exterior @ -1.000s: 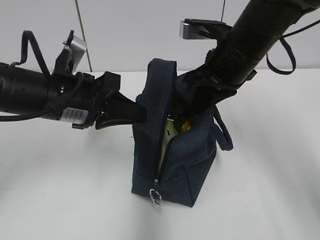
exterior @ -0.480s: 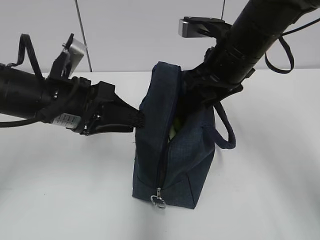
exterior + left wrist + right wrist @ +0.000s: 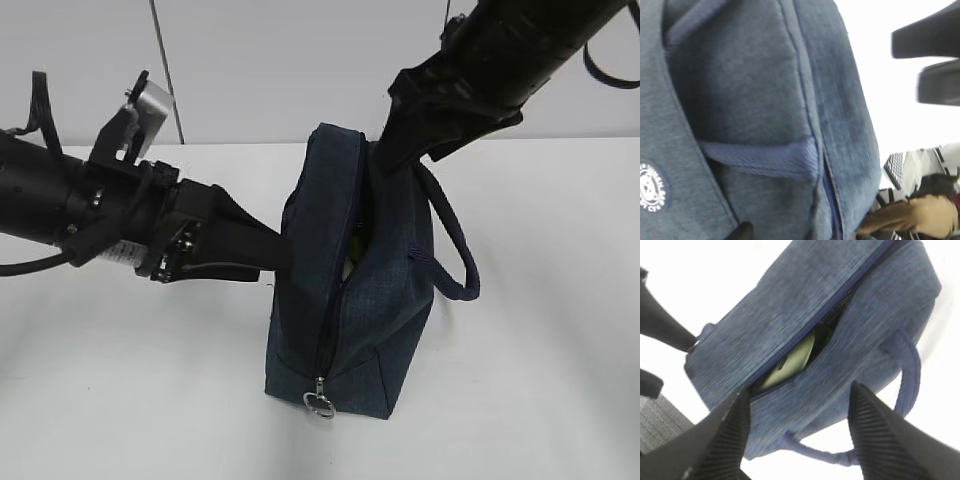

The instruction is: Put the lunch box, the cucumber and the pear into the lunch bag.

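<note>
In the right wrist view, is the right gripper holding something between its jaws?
No, the right gripper has its jaws spread wide and empty above the lunch bag, whose opening shows the green lid of the lunch box.

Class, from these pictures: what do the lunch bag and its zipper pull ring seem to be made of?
Lunch bag: looks like woven fabric, matte navy with a heathered, denim-like weave and soft folds. Zipper pull ring: seemingly metal, silvery with a slight shine, though too small to be sure.
</note>
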Action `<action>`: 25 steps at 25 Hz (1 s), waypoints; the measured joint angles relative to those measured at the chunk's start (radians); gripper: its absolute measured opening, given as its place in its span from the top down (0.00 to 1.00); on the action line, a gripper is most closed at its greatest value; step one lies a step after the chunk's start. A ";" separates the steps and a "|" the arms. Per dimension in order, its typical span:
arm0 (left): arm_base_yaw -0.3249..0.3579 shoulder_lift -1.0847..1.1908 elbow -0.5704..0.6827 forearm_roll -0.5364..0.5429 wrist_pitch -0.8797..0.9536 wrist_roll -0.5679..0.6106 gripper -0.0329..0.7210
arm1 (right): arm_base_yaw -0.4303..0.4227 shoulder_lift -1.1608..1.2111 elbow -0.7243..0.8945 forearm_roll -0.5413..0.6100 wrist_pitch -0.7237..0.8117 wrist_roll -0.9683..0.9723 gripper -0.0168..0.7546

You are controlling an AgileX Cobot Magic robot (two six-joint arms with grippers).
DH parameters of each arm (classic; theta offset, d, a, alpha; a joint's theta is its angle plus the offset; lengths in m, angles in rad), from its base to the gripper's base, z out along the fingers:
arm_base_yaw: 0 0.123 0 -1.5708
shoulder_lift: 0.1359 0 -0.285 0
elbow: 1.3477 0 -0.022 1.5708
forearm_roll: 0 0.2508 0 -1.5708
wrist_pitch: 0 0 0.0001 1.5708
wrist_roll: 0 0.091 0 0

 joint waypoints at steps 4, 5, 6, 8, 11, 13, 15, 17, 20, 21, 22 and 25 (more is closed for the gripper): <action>0.000 0.000 0.000 0.004 0.022 0.045 0.43 | 0.000 -0.078 0.000 0.010 0.075 0.000 0.35; 0.000 0.000 0.000 0.005 0.023 0.050 0.44 | 0.000 -0.094 0.000 0.019 0.098 0.000 0.35; 0.000 0.000 0.000 0.005 0.023 0.050 0.45 | 0.000 -0.114 0.000 0.027 0.116 0.000 0.35; -0.002 0.000 0.000 0.006 0.023 0.054 0.48 | 0.000 -0.152 0.000 0.056 0.144 -0.002 0.36; -0.026 0.000 0.000 0.007 0.023 0.090 0.55 | 0.000 -0.215 0.033 0.104 0.149 -0.025 0.41; -0.051 0.000 0.000 0.007 0.008 0.107 0.56 | 0.000 -0.263 0.088 0.131 0.150 -0.043 0.44; -0.063 -0.001 0.000 0.007 -0.022 0.112 0.56 | 0.000 -0.321 0.154 0.160 0.152 -0.074 0.45; -0.065 -0.001 0.000 0.007 -0.048 0.112 0.57 | 0.000 -0.376 0.236 0.188 0.145 -0.110 0.46; -0.065 -0.001 0.000 0.007 -0.067 0.113 0.57 | 0.000 -0.455 0.356 0.243 0.100 -0.185 0.46; -0.066 -0.001 0.000 0.006 -0.067 0.113 0.58 | 0.000 -0.477 0.399 0.270 0.080 -0.219 0.47; -0.066 -0.001 0.000 0.004 -0.068 0.114 0.60 | 0.000 -0.494 0.435 0.300 0.063 -0.257 0.47; -0.066 -0.001 0.000 0.004 -0.074 0.115 0.71 | 0.000 -0.513 0.558 0.410 0.010 -0.377 0.48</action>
